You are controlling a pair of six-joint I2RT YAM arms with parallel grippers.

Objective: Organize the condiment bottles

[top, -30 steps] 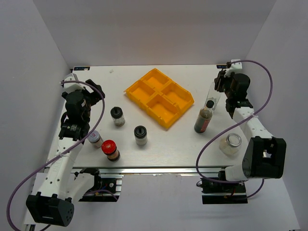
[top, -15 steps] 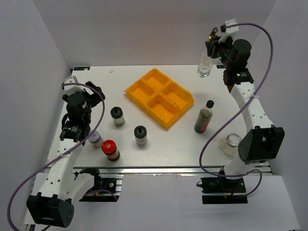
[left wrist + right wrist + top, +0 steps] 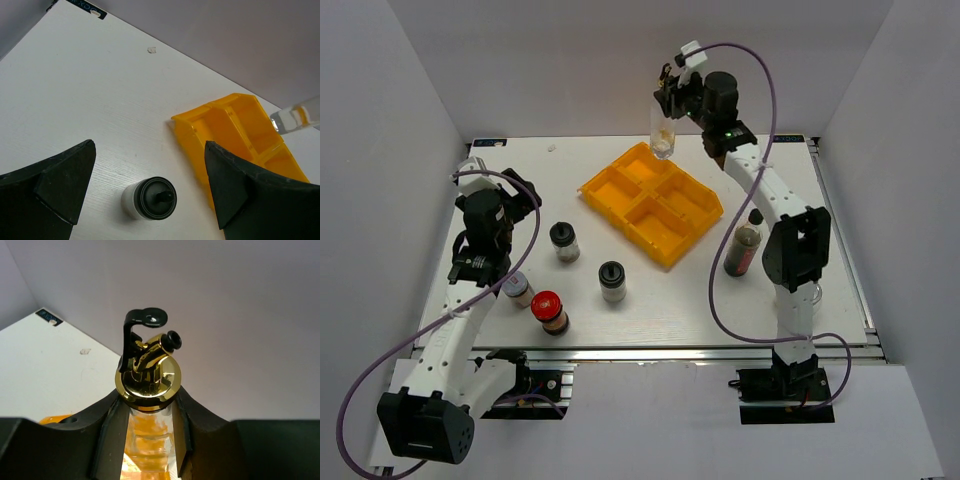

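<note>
The right gripper (image 3: 669, 98) clenches the spouted bottle (image 3: 662, 136) aloft near the far edge of the bench (image 3: 560, 155), by the tray (image 3: 610, 188); the left gripper (image 3: 148, 167) gapes empty.

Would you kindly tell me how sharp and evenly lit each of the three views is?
Top external: soft, even light, a bright strip along the near edge of the white table. Left wrist: the left gripper is dark and soft-edged, the short clear black-lidded jar sharp. Right wrist: the tall clear gold-spouted bottle is crisp, highlights on its spout; the right gripper clamping it is almost black.
</note>
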